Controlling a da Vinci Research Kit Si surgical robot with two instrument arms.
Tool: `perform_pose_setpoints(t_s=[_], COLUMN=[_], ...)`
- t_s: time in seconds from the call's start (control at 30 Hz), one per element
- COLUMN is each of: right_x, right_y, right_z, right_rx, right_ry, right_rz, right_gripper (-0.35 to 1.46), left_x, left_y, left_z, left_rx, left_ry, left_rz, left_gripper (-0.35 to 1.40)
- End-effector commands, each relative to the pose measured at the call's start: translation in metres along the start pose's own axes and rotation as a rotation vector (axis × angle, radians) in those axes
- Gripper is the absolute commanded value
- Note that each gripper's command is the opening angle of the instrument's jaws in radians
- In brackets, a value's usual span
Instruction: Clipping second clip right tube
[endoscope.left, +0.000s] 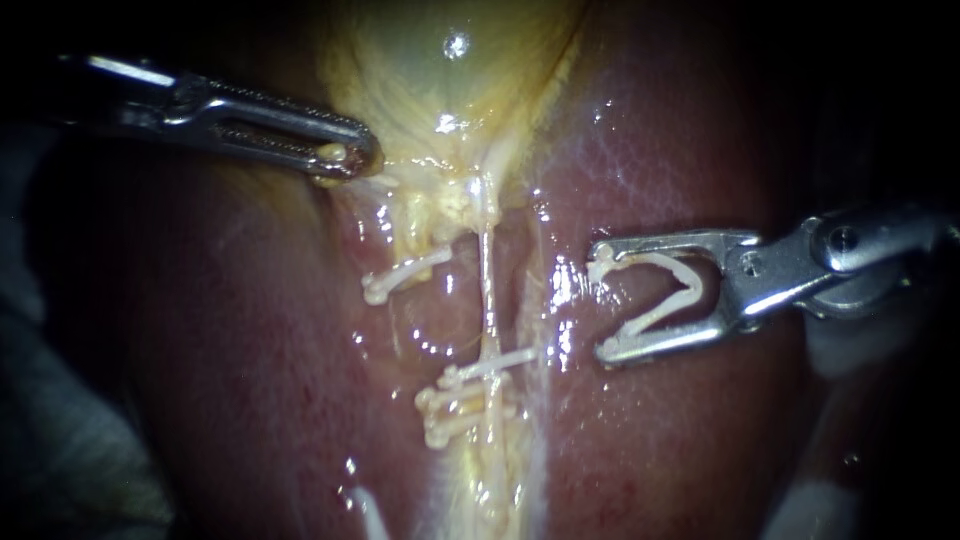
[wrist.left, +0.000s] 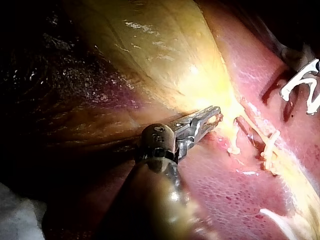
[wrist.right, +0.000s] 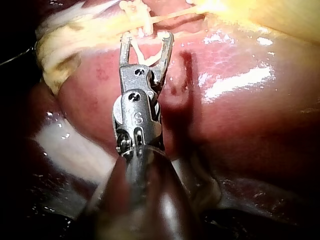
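The right tube (endoscope.left: 487, 290), a thin pale strand, runs from the gallbladder (endoscope.left: 440, 70) down over the liver (endoscope.left: 680, 440). 3 other clips (endoscope.left: 462, 400) lie across or just beside its lower stretch, and 1 upper clip (endoscope.left: 405, 275) sits to its left. The right instrument (endoscope.left: 602, 300) stands beside the tube without touching it, its jaws spread wide and grasping a white clip (endoscope.left: 655, 295) seated against both. The left instrument (endoscope.left: 345, 155) has its jaws clenched on the gallbladder's narrow lower end.
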Motion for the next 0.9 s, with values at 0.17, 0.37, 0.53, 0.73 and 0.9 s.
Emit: perform_pose_setpoints(t_s=[0.17,0.37,0.53,0.73,0.9], right_x=[0.0,0.0,0.0002,0.0007,-0.0003], right_y=[0.0,0.0,0.0001,0.0008,0.0017], right_z=[0.0,0.0,0.0005,0.0025,0.0048], right_rx=[0.0,0.0,-0.003,0.012,0.027], right_ry=[0.0,0.0,0.0,0.011,0.015], right_rz=[0.0,0.0,0.001,0.117,0.212], right_gripper=[0.5,0.5,0.5,0.5,0.5], left_x=[0.0007,0.002,0.0023,0.0022,0.0022], left_y=[0.0003,0.0011,0.0017,0.0021,0.0023], left_z=[-0.0031,-0.0079,-0.0085,-0.0081,-0.008], left_rx=[-0.006,0.023,0.031,0.035,0.036], left_ry=[-0.002,0.017,0.018,0.02,0.021], left_rz=[-0.002,-0.014,-0.019,-0.02,-0.015], left_gripper=[-0.35,-0.35,-0.35,-0.35,-0.35])
